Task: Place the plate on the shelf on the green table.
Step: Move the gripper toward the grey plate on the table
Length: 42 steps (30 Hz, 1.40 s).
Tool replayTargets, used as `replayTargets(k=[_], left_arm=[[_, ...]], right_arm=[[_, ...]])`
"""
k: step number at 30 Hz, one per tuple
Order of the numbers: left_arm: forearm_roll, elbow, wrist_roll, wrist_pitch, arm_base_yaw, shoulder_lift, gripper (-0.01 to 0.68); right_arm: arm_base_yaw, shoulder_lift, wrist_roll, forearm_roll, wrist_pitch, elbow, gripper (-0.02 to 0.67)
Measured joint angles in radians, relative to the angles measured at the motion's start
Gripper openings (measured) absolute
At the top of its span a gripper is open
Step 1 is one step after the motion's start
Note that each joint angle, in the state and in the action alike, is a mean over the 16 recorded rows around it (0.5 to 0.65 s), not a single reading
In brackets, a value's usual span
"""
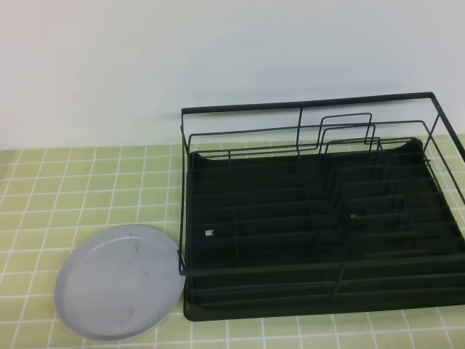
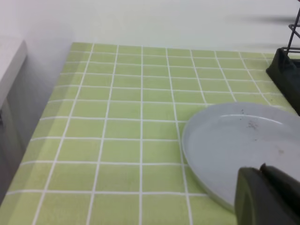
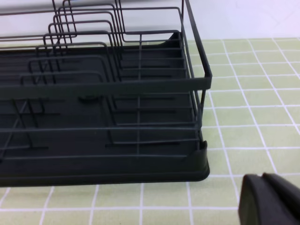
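Observation:
The pale grey-blue plate (image 1: 120, 280) lies flat on the green table (image 1: 87, 182) at the front left. Its right edge is up against the front left corner of the shelf (image 1: 320, 218), a black wire rack with a ribbed tray and nothing in it. In the left wrist view the plate (image 2: 243, 140) lies just ahead of a dark part of my left gripper (image 2: 267, 199) at the bottom right. In the right wrist view a dark part of my right gripper (image 3: 269, 199) sits off the shelf's (image 3: 103, 117) near right corner. Neither gripper's jaws show, and neither appears in the exterior view.
A white wall runs behind the table. In the left wrist view the table's left edge (image 2: 42, 117) drops off beside a grey-white surface. Bare green tiles lie left of the plate (image 1: 43, 211) and right of the shelf (image 3: 253, 93).

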Motion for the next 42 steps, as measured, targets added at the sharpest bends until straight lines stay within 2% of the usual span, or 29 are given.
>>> replayTargets(k=[8,18,23,28,36,42], left_arm=[[-0.202,0.002,0.000,-0.009,0.000,-0.002,-0.003],[-0.764,0.007,0.000,-0.039,0.000,-0.003,-0.003],[-0.955,0.007,0.002,-0.060,0.000,-0.003,-0.003],[-1.040,0.005,0.008,-0.084,0.000,-0.003,-0.003],[-1.051,0.005,0.070,-0.122,0.000,-0.003,-0.003],[-1.053,-0.012,0.194,-0.107,-0.001,0.000,-0.003]], right_arm=[[0.000,0.000,0.000,0.000,0.000,0.000,-0.002],[0.000,0.000,0.000,0.000,0.000,0.000,-0.002],[0.000,0.000,0.000,0.000,0.000,0.000,-0.002],[0.000,0.000,0.000,0.000,0.000,0.000,-0.002],[0.000,0.000,0.000,0.000,0.000,0.000,-0.002],[0.000,0.000,0.000,0.000,0.000,0.000,-0.002]])
